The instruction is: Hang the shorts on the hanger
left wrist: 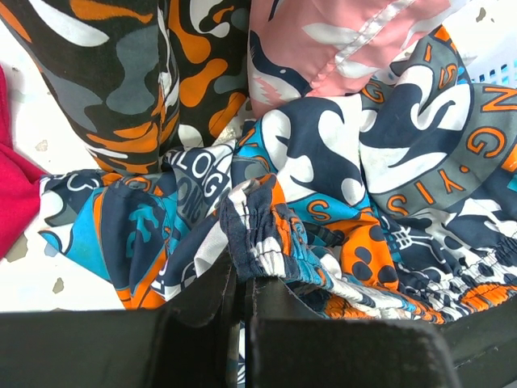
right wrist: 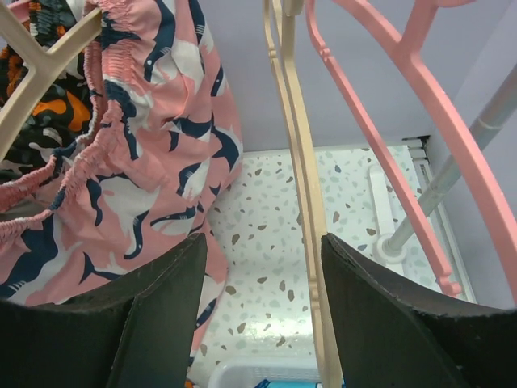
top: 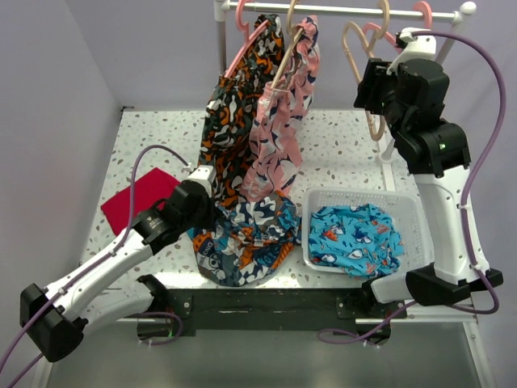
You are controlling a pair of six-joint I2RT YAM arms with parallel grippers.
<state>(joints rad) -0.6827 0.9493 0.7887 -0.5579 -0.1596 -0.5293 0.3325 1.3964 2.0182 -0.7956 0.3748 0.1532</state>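
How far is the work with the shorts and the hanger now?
Done: nothing finished yet. In hand: the left gripper pinches the shorts at their waistband, and they lie on the table; the right gripper stands open around the hanger. Left: grasp the hanger, thread the shorts on.

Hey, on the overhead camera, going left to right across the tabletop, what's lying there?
Red cloth → blue-orange shorts → white basket holding turquoise shorts.

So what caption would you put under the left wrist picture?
Left pincer pinching the elastic waistband of the blue-and-orange printed shorts, crumpled on the speckled table.
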